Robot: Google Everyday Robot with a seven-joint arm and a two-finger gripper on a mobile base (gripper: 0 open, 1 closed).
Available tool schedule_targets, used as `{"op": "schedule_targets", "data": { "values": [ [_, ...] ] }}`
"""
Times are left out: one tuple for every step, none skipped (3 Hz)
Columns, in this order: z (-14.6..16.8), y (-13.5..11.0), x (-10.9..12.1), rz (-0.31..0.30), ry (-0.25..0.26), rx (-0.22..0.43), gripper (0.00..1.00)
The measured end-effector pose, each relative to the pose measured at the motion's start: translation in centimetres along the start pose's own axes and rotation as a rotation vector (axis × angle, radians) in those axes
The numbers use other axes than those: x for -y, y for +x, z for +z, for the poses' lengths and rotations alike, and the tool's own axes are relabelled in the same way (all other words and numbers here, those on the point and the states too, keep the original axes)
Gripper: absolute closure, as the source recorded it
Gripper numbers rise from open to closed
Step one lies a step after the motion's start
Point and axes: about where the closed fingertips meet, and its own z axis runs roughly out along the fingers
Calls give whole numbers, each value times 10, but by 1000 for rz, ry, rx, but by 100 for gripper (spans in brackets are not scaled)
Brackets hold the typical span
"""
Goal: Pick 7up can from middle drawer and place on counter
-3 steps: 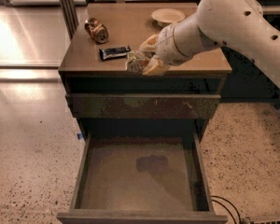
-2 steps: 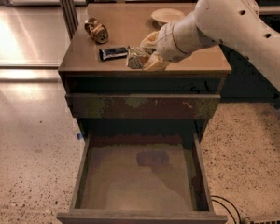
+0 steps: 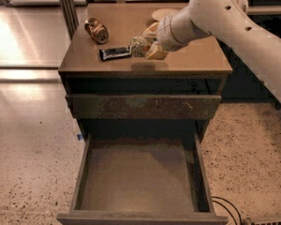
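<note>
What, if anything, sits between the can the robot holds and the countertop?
Nothing visible does. The gripper holds the 7up can low over a bare patch of the counter. The dark snack bar lies just left of the can, beside it rather than beneath.

Gripper with 7up can over counter; bar, brownish can leftward; front strip bare.

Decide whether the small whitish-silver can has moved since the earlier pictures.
Yes. The can, in the pincer, shifted from the tan counter's front edge up-picture to beside the black wrapper.
</note>
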Motion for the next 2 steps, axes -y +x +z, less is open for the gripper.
{"op": "schedule_targets", "data": {
  "values": [
    [14, 10, 12, 13, 11, -14, 100],
    [26, 22, 5, 54, -10, -26, 100]
  ]
}}
